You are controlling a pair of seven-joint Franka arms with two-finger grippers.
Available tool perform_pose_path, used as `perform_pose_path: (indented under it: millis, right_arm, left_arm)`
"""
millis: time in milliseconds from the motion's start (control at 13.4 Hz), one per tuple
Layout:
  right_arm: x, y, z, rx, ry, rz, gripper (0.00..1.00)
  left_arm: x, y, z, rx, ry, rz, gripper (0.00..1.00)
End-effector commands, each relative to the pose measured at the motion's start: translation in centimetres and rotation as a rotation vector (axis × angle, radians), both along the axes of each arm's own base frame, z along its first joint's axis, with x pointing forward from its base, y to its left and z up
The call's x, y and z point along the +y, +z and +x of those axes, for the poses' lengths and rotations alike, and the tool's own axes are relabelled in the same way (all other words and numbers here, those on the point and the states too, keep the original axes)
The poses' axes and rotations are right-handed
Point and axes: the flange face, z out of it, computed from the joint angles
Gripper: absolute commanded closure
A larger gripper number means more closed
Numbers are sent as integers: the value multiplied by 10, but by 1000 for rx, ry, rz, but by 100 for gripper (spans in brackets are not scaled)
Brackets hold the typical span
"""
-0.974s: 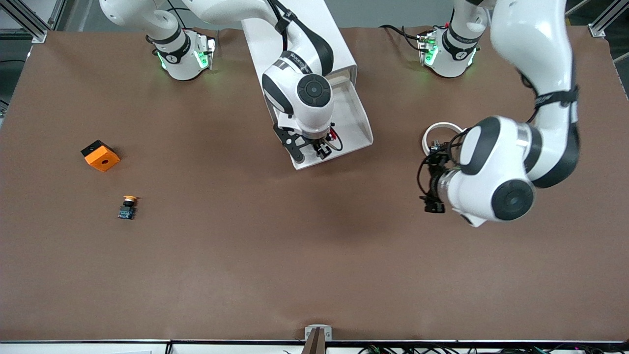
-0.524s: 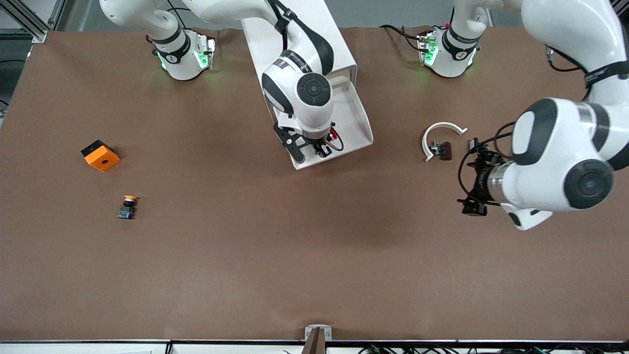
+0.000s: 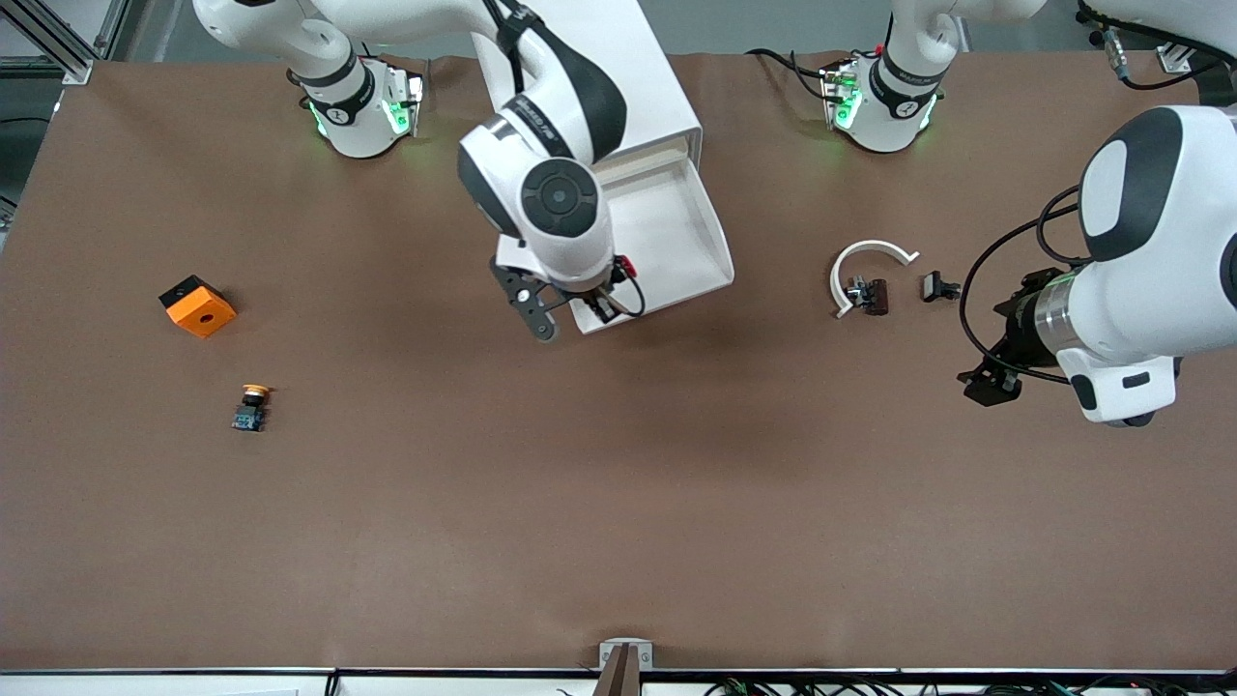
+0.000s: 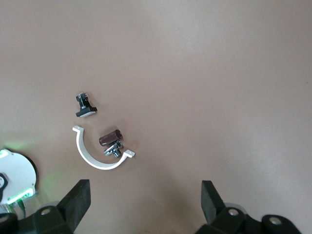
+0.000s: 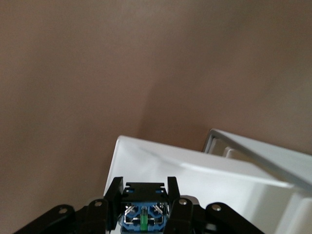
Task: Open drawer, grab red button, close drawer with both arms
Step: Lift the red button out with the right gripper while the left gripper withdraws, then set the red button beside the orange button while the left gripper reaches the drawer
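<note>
Right gripper (image 3: 591, 302) pinching the button (image 5: 143, 206), held over the front edge of the open drawer (image 3: 667, 237). Left gripper (image 3: 988, 382), spread and empty, waits over bare counter (image 3: 618, 503) toward its own end; the right arm is nearer the drawer front.

Brown table (image 3: 618, 503), orange block (image 3: 197, 305), yellow-capped button (image 3: 252, 406), white clip (image 3: 863, 266)

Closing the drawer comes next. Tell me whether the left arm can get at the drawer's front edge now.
Probably yes. The left pincer hangs open over bare table, only a low white clip and two small dark parts lie between it and the drawer, and the right pincer, holding the button, crowds just one corner.
</note>
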Motion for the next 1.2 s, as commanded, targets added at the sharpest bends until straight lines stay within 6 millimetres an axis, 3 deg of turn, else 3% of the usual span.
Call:
perform_pose_path:
  millis: [0,75,225,374,524,674,899,1048,1123]
  right_arm:
    - [-75,61,24,64,147,100,76]
    - [-113,80,30,95,230,125,76]
    - [-165,94,38,131,360,139,76]
    - [-223,96,50,152,570,122,76]
    - [-303,83,73,164,712,176,76]
    - [-367,54,91,135,808,178,76]
    - [-417,-3,105,50,822,114,76]
    - [-453,-44,112,-56,856,91,76]
    - [-460,-63,114,-92,876,81,76]
  left_arm:
    - [9,5,-7,2,-46,2,0]
    - [10,4,-7,7,-65,-2,0]
    - [14,3,-13,19,-127,-19,0]
    - [34,6,-14,22,-199,-44,0]
    - [44,12,-20,24,-265,-66,0]
    - [46,16,-22,20,-275,-70,0]
    - [46,14,-23,26,-307,-78,0]
    - [59,21,-24,15,-338,-87,0]
    - [61,25,-25,8,-356,-92,0]
